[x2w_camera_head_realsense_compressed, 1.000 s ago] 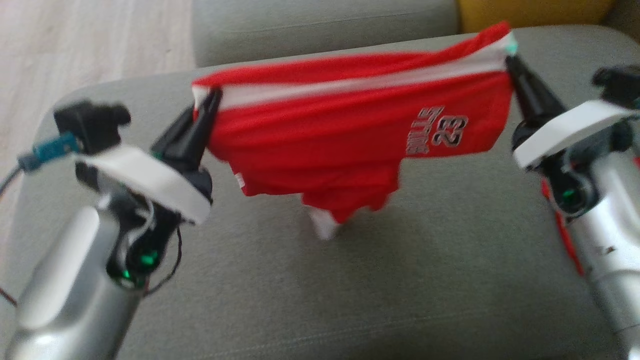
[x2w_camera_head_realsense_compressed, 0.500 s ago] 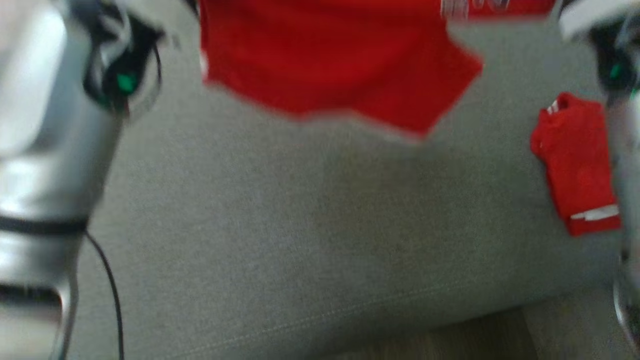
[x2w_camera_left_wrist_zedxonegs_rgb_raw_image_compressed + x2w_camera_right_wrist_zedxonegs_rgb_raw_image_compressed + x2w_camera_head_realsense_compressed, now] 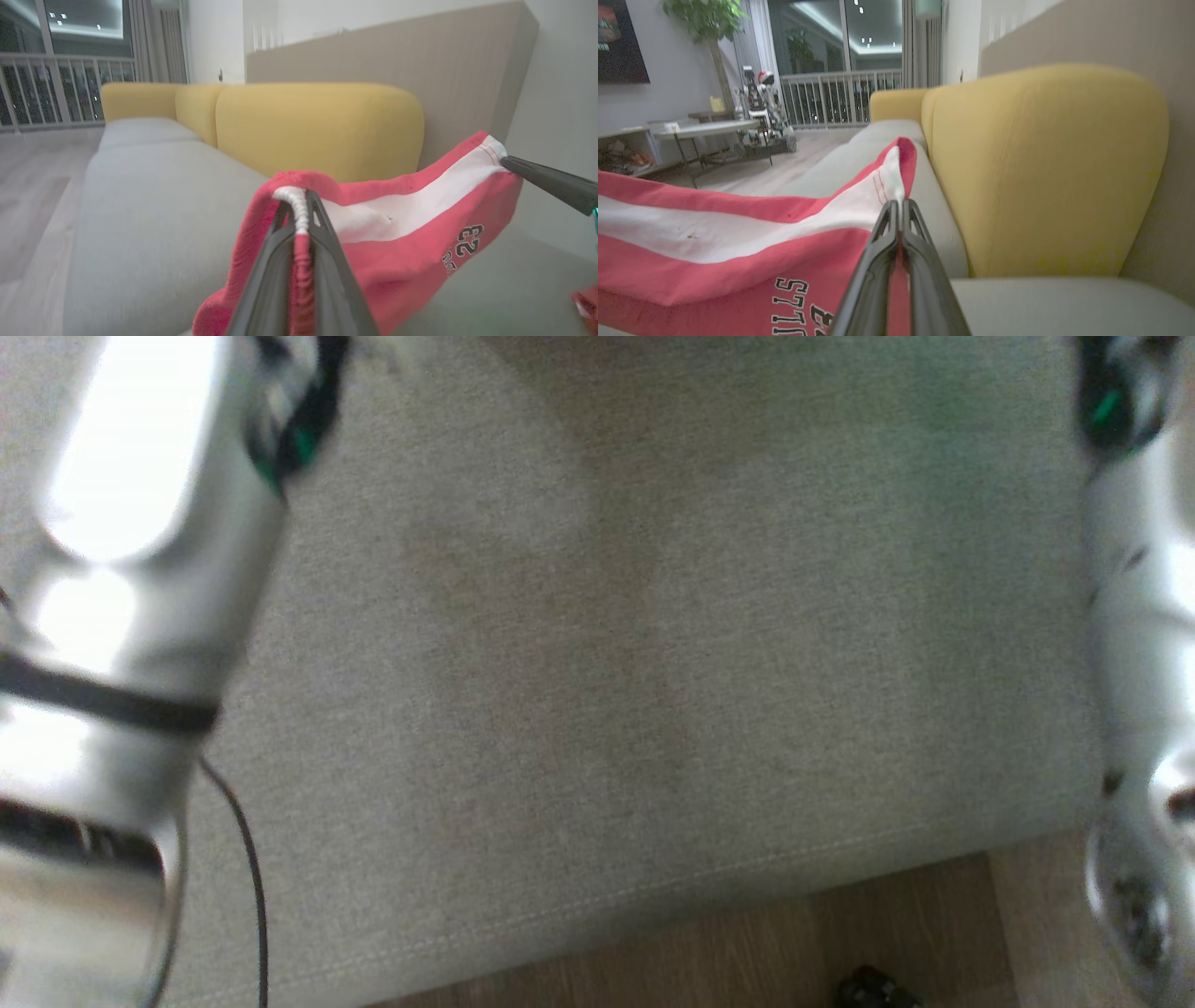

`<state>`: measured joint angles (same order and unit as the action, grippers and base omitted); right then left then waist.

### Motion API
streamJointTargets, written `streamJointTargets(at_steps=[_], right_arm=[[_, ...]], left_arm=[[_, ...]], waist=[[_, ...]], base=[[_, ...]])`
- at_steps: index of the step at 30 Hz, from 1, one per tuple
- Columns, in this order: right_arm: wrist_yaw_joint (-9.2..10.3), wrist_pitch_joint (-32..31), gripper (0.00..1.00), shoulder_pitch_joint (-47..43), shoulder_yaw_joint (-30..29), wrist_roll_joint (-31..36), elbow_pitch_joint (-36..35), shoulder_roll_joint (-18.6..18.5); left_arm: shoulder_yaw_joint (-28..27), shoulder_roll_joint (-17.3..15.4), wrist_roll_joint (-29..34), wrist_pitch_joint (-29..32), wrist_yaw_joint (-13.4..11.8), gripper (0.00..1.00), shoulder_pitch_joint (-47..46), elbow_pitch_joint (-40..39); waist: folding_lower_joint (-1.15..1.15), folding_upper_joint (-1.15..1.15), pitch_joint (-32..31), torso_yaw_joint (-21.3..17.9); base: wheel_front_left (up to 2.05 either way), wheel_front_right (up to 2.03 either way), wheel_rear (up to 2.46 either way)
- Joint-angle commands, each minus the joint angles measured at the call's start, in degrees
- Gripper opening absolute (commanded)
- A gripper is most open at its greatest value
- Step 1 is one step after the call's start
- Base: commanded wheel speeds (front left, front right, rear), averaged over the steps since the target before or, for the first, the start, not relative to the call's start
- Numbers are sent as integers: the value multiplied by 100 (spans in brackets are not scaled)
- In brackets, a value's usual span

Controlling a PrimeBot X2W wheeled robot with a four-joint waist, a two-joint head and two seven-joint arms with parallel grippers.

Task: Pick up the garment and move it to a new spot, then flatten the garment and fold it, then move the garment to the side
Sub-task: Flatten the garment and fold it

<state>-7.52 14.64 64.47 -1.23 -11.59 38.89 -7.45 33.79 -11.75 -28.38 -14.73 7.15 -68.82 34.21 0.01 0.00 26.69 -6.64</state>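
The head view looks straight down on a bare grey sofa seat (image 3: 653,663), with wooden floor (image 3: 747,943) along its front edge. On the left, the silver left forearm (image 3: 121,569) reaches up and away, blurred.

The left hand (image 3: 301,203) is closed tight on one end of the garment (image 3: 411,219), a pair of red shorts with a white band and the number 23. A bunched hem sits pinched between its two dark fingers. The cloth stretches rightwards in the air above the seat, in front of the yellow backrest (image 3: 317,126).

The right hand (image 3: 899,207) is clamped shut on the opposite corner of the band, with its fingers pointing along the sofa. The right forearm (image 3: 1139,616) runs up the right edge of the head view.

This appears to be the first step, carrying the garment to a new spot. The next move would likely be to lower both hands together, keeping the cloth taut, and lay it flat on the seat.
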Motion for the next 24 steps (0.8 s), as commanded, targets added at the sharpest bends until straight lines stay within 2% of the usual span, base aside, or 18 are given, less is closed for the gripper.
streamJointTargets(at_steps=[1, 5, 10, 17, 24], right_arm=[[3, 34, 0, -232, 61, 7, -131, 91], [3, 35, 0, -906, 147, -120, -108, 116], [3, 35, 0, -1978, 283, -394, -449, 72], [3, 35, 0, -3719, 106, -645, -1525, -2], [3, -3, 0, -5401, -213, -697, -2833, 18]], left_arm=[[-60, -271, -70, -25, 31, 0, 145, -272], [-81, -409, -208, -26, 32, 0, 1117, -750], [-170, -658, -195, -26, 33, 0, 2578, -1544], [-598, -689, -102, -27, 33, 0, 4454, -2376], [-659, -584, 34, -27, 34, 0, 5710, -3011]], waist=[[-1, 0, 1, 24], [-1, 0, -194, 30], [-1, 0, -646, 64], [-1, 0, -1281, 136], [-1, 0, -1609, 297]], base=[[0, 0, 0], [0, 0, 0], [0, 0, 0], [0, 0, 0], [0, 0, 0]])
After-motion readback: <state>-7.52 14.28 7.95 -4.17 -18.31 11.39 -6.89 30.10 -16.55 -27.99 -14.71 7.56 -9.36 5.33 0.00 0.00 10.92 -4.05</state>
